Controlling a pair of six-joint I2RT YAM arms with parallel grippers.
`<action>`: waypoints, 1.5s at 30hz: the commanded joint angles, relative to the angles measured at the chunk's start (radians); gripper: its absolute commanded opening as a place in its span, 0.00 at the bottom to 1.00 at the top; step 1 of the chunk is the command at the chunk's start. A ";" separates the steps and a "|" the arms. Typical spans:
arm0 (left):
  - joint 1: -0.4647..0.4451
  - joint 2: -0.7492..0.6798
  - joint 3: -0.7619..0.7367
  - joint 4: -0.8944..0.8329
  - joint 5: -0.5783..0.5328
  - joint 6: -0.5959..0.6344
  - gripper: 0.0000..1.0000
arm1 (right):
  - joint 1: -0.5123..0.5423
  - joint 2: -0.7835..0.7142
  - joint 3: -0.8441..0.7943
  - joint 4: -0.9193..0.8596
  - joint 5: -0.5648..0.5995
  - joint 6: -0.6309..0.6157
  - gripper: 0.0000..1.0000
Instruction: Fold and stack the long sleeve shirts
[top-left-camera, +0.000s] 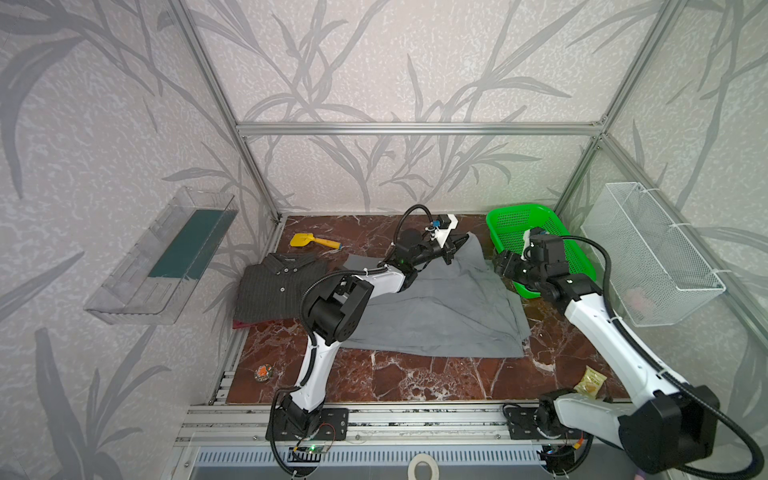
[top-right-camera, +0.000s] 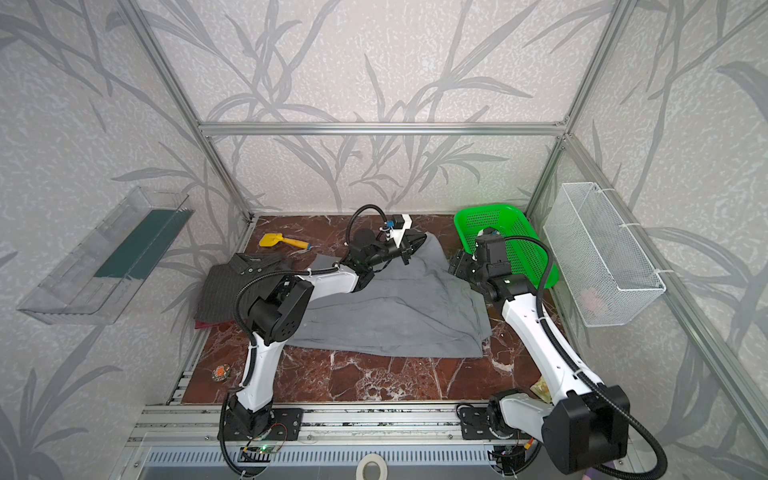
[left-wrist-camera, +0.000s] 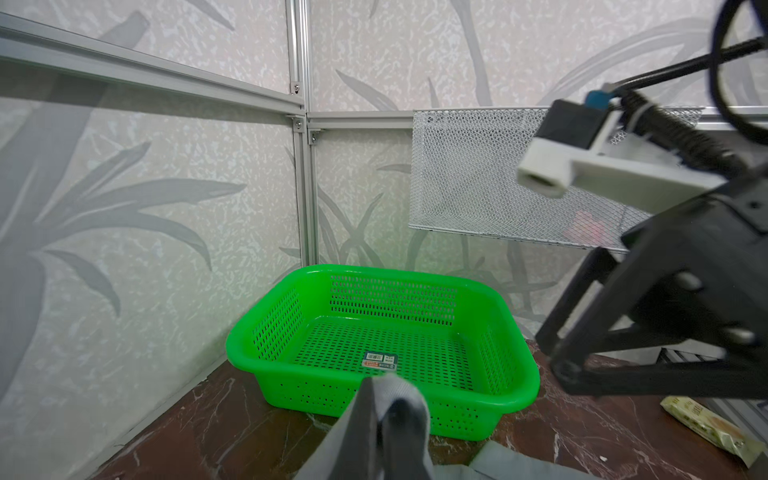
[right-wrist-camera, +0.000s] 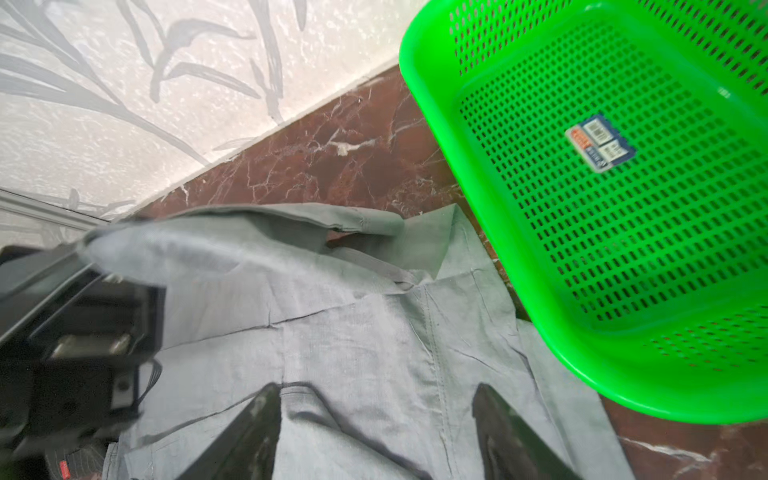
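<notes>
The grey shirt (top-left-camera: 436, 316) lies spread on the table (top-left-camera: 415, 378) just beside the basket (top-left-camera: 513, 226), with its collar end nearest the basket's near wall. One corner of that end is lifted off the table, pinched in the clenched left gripper (top-left-camera: 457, 244). The left wrist view shows the cloth (left-wrist-camera: 405, 399) wrapped over the closed fingers, with the basket (left-wrist-camera: 519, 399) right behind them.

The right gripper (top-left-camera: 500, 264) hangs over the shirt's edge next to the basket. Its jaws stand spread and hold nothing, and the right wrist view shows grey cloth (right-wrist-camera: 353, 353) below and between the fingers (right-wrist-camera: 249, 436).

The striped shirt (top-left-camera: 274, 291) sits folded, collar up, well apart from the basket on the far side of the grey shirt. It rests on the red garment (top-left-camera: 245, 323), of which only a strip shows. A yellow scoop (top-left-camera: 309, 240) lies behind that stack, also well away from the basket.
</notes>
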 joint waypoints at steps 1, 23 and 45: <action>-0.026 -0.051 -0.091 0.137 -0.003 0.046 0.00 | -0.002 0.059 0.024 0.079 -0.032 0.042 0.71; -0.126 -0.280 -0.604 0.346 -0.154 0.117 0.56 | 0.043 0.385 0.203 0.000 -0.120 -0.050 0.66; 0.052 -0.735 -0.658 -0.461 -0.881 -0.371 0.74 | 0.094 0.771 0.515 -0.204 0.150 -0.198 0.71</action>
